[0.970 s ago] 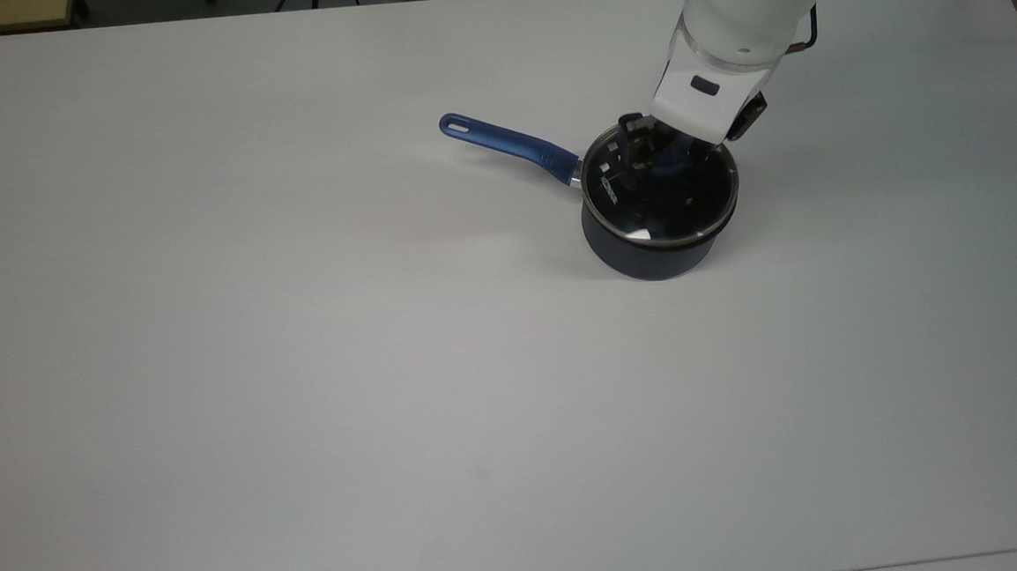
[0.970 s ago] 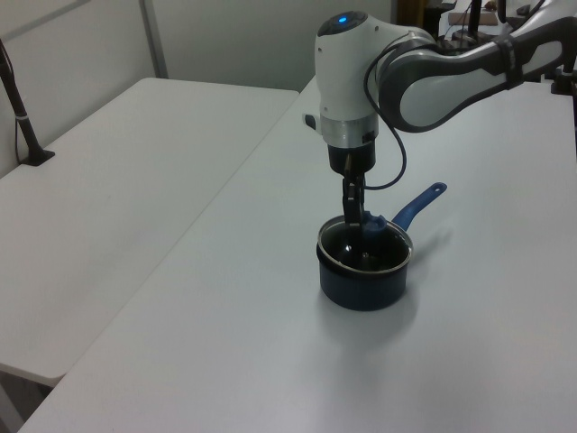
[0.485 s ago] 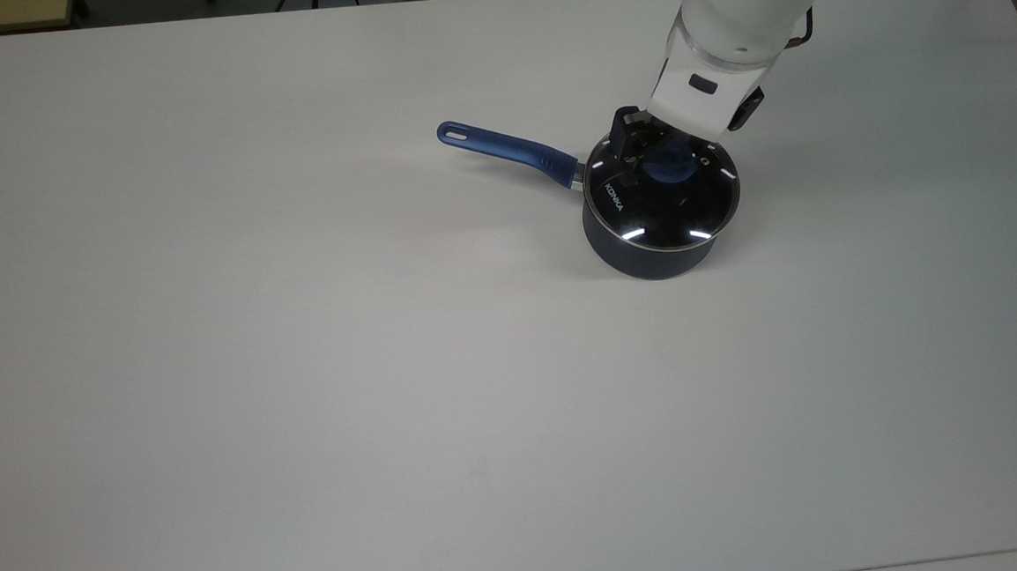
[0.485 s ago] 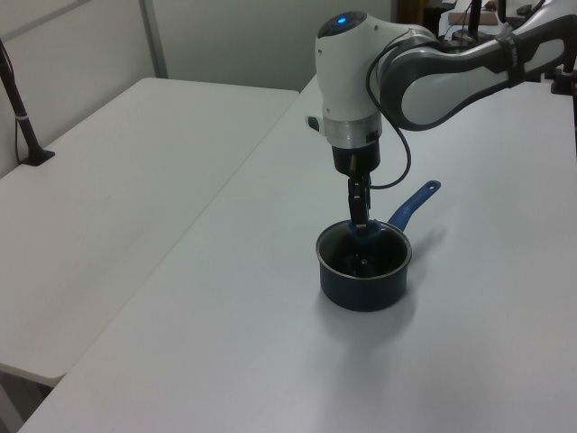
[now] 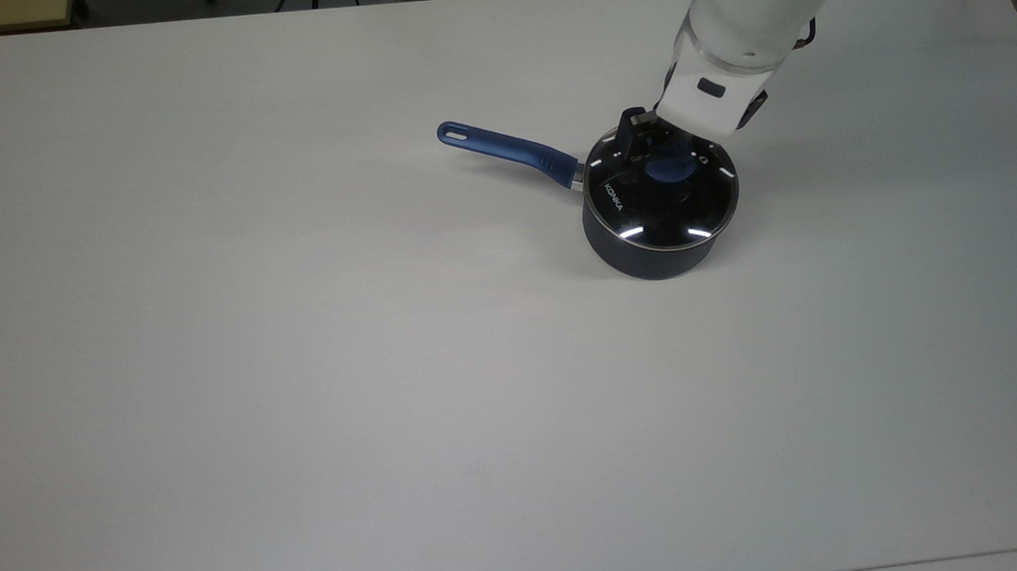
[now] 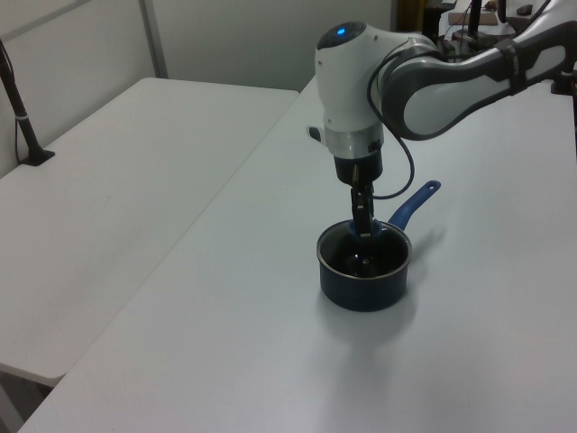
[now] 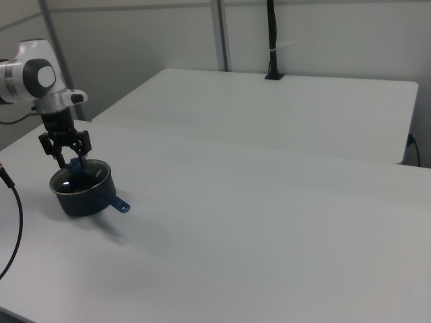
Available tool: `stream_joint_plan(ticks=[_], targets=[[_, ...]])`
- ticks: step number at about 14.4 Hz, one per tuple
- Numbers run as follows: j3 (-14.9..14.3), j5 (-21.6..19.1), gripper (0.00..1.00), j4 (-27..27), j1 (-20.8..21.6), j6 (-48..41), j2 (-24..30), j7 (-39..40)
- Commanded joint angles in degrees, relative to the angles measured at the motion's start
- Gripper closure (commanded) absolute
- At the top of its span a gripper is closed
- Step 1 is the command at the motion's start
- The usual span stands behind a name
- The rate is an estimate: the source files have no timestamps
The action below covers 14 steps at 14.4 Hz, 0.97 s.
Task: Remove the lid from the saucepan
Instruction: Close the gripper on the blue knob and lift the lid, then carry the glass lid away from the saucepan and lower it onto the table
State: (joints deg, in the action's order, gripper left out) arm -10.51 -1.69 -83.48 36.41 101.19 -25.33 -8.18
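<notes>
Lid [image 5: 660,197] in place on the saucepan [image 5: 648,255], glass disc seated flat across the rim, and the pincer [image 5: 663,148] is right above its blue knob [image 5: 668,168]. Working across the top view from its left: the saucepan's long blue handle [image 5: 507,148] stretches away from the pincer toward the top view's left, oval hole at the far end, well apart from the fingers. Next comes the "KONKA" lettering on the glass, just to the left of and below the pincer in the top view. Then the knob itself, directly under the fingertips, with one black finger [image 5: 631,128] showing at its upper left edge. And to the top view's right, the white arm [image 5: 748,15] climbs up and off the top of the picture.

Over to the right view: the pincer [image 7: 66,160] hangs straight down over the pot, and here the two fingers stand apart, one on each side of the knob, not pressed together. Whether the pads actually touch the knob I can't quite make out from this far off.

From the left view, the pincer [image 6: 362,227] points down into the middle of the lid [image 6: 363,253], handle poking out behind it to the left view's right. Everything sits on the white table [image 5: 302,377].
</notes>
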Motion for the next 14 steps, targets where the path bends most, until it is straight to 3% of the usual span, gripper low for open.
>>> stream_joint_plan(ticks=[1, 4, 8, 14], targets=[[-0.74, -0.33, 0.39, -1.24, 1.04, -0.64, 0.54, 0.71], [-0.74, -0.24, 0.39, -1.33, 0.95, -0.38, 0.28, 0.71], [-0.74, -0.24, 0.55, -0.89, 0.86, -0.99, 0.63, 1.06], [-1.52, -0.07, 0.57, -0.45, 0.16, -1.69, 4.49, 0.71]])
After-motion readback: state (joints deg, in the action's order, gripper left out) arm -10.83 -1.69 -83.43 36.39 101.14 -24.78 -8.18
